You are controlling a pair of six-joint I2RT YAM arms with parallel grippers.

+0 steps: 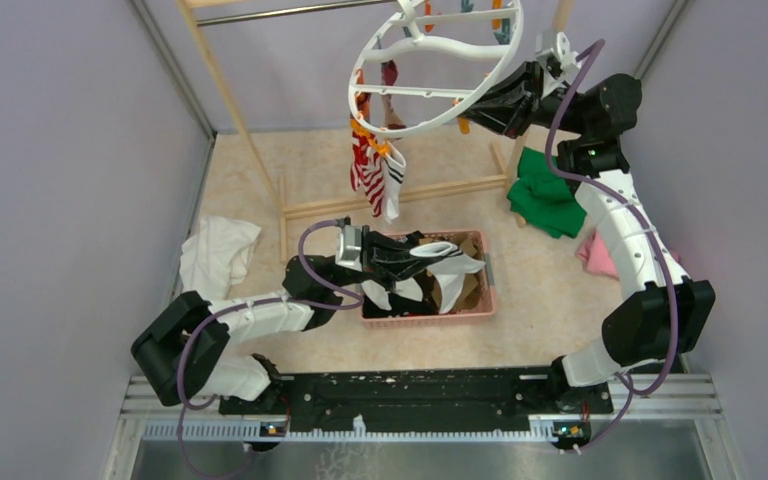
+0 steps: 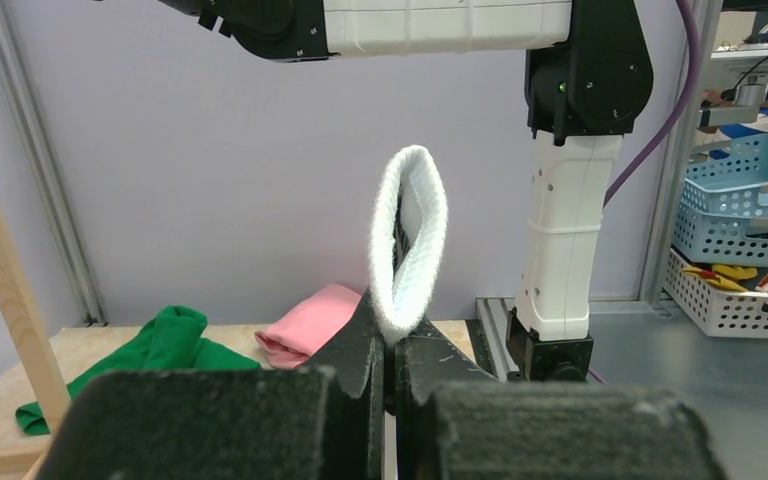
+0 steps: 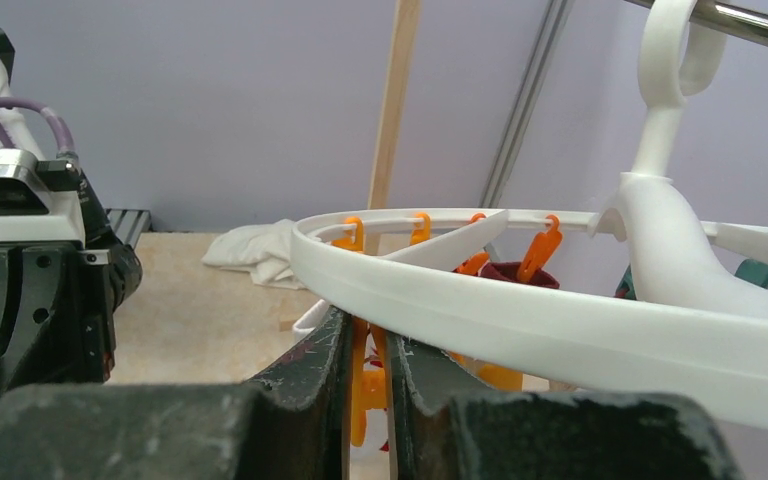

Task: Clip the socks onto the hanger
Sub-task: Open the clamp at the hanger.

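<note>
Left jaws pinch a fuzzy, ribbed white black-banded sock (image 2: 410, 235); right jaws, at one o'clock, clamp an orange plastic peg (image 3: 365, 385) of the smooth round white hanger (image 3: 520, 325).

The hanger ring (image 3: 520, 320) is smooth white plastic with a soft sheen, and the orange peg (image 3: 363, 390) looks glossier. The white sock (image 2: 410, 240) has a fuzzy, ribbed knit cuff. The rack post (image 3: 392, 110) is bare matt wood. The rail (image 3: 760, 22) is polished metal.
</note>
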